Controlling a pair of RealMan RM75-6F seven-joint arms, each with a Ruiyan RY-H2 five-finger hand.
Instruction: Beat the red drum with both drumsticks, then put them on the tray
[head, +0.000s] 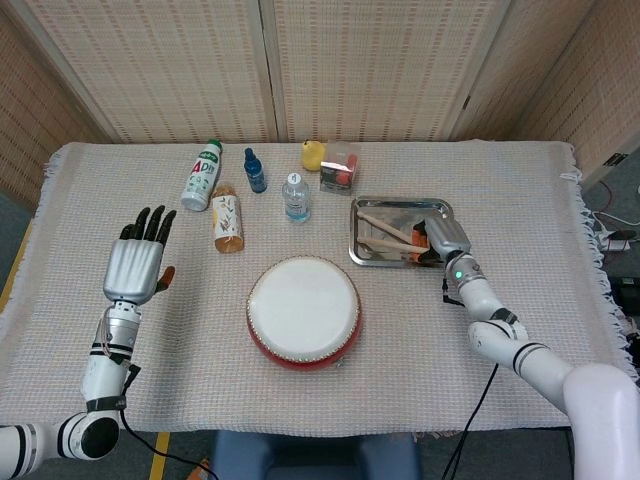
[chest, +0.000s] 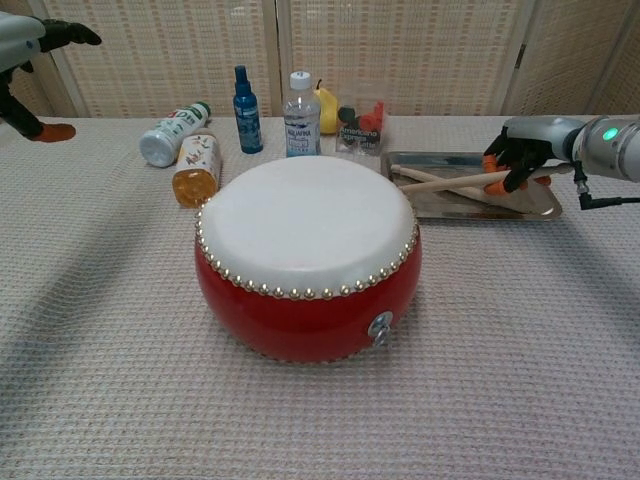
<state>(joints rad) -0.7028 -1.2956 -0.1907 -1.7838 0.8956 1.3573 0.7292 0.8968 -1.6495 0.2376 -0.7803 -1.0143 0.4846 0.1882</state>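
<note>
The red drum with its white skin stands at the table's middle. To its right lies the metal tray. One wooden drumstick lies loose in the tray. My right hand is down at the tray's right end and grips the second drumstick. That stick lies low across the tray, over the first one. My left hand hovers far left of the drum, fingers spread, holding nothing.
Behind the drum are a lying white-green bottle, a lying orange juice bottle, a blue bottle, a water bottle, a yellow object and a clear box. A woven cloth covers the table.
</note>
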